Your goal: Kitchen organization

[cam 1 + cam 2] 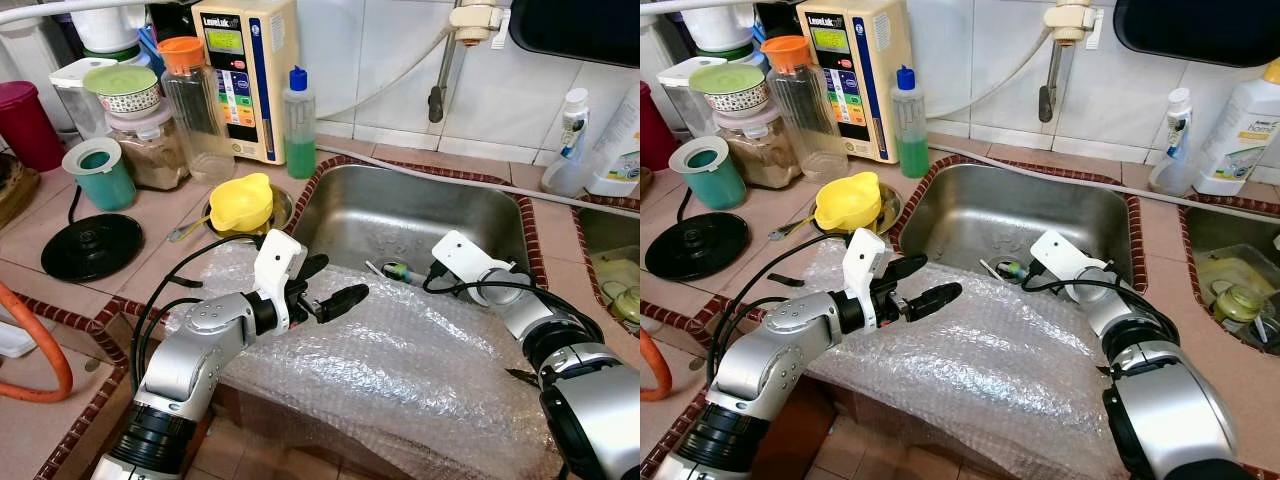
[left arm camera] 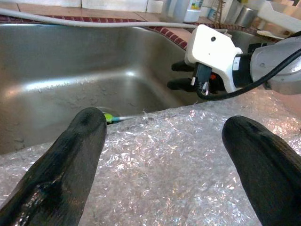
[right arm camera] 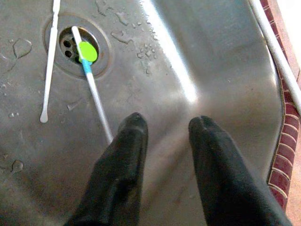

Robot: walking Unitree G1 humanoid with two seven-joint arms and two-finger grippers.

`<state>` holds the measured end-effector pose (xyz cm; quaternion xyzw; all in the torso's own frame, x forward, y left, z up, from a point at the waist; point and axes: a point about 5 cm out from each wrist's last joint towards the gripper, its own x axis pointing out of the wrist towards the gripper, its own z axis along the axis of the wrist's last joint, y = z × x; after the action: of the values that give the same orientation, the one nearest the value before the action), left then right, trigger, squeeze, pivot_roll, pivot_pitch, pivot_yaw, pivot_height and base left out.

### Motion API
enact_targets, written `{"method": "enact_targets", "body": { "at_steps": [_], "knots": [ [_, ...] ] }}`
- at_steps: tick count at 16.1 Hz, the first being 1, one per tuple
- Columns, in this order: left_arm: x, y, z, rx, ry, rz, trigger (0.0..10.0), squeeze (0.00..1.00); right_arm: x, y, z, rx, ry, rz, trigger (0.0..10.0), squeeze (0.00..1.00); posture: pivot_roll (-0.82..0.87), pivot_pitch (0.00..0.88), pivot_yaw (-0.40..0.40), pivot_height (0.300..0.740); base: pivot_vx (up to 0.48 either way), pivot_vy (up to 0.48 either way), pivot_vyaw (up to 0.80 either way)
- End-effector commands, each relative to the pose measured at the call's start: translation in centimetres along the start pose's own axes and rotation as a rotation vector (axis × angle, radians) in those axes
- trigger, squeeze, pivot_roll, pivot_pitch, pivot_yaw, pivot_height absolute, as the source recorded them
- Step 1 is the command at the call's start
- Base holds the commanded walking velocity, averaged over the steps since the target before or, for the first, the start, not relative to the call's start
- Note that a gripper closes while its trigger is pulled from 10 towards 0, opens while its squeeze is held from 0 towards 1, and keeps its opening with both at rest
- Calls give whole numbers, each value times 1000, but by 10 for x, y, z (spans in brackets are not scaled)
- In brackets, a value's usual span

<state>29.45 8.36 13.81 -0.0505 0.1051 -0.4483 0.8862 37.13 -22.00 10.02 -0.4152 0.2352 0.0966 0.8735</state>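
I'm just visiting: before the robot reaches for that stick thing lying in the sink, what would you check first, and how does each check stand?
1. Right gripper open: ok.
2. Right gripper over the sink: ok.
3. Green-tipped stick in sight, lying across the drain: ok.
4. Stick between the fingers: not ok, it lies beside one.
5. Left gripper open over the bubble wrap, holding nothing: ok.
6. Whether the stick is stuck in the drain: cannot tell.

My two arms were silver metal with ribbed black joints. Each wrist carried a white camera housing, looped black cables, and long, rounded black fingers (image 2: 61,174).
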Motion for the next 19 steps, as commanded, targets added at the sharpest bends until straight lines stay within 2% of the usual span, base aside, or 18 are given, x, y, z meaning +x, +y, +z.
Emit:
{"method": "enact_targets", "body": {
  "at_steps": [1,3,4,5,8,9,11,12,13,15,16,17,18,19],
  "knots": [
    [0,3,4,17,4,15,10000,1000,0,-6,7,30,-27,-3,10000,1000,112,0,46,740,0,0,0],
    [1,16,15,58,-63,136,10000,1000,0,-9,20,158,-116,-8,10000,1000,108,0,40,740,0,0,0],
    [1,19,18,62,-80,165,10000,1000,0,-9,24,191,-137,-12,10000,1000,108,0,40,740,0,0,0],
    [-1,27,27,82,-128,240,10000,1000,-1,-10,33,281,-201,-8,10000,1000,105,0,38,740,0,0,0],
    [-14,60,43,103,-221,500,10000,1000,-6,-4,60,433,-410,30,10000,1000,84,0,41,740,0,0,0],
    [-18,67,46,99,-238,552,10000,1000,-7,0,66,460,-450,45,10000,1000,75,0,47,740,0,0,0],
    [-37,92,59,71,-316,761,10000,1000,-17,9,80,496,-568,65,10000,1000,58,0,61,740,0,0,0],
    [-44,101,63,64,-329,823,10000,1000,-22,13,83,509,-598,77,10000,1000,55,0,63,740,0,0,0],
    [-50,111,64,19,-344,881,10000,1000,-31,20,89,497,-657,105,10000,1000,43,0,71,740,0,0,0],
    [-56,123,64,-72,-358,952,10000,1000,-56,36,101,511,-780,202,10000,1000,25,0,81,740,0,0,0],
    [-57,126,65,-102,-368,957,10000,1000,-67,44,103,480,-813,248,10000,1000,18,0,85,740,0,0,0],
    [-56,127,65,-131,-369,957,10000,1000,-76,52,103,466,-836,285,10000,949,13,0,87,740,0,0,0],
    [-52,129,65,-172,-373,947,10000,1000,-85,60,101,499,-836,322,10000,898,7,0,90,740,0,0,0],
    [-48,130,65,-200,-375,937,10000,1000,-92,69,99,496,-834,351,10000,580,1,0,95,740,0,0,0]
  ]
}}
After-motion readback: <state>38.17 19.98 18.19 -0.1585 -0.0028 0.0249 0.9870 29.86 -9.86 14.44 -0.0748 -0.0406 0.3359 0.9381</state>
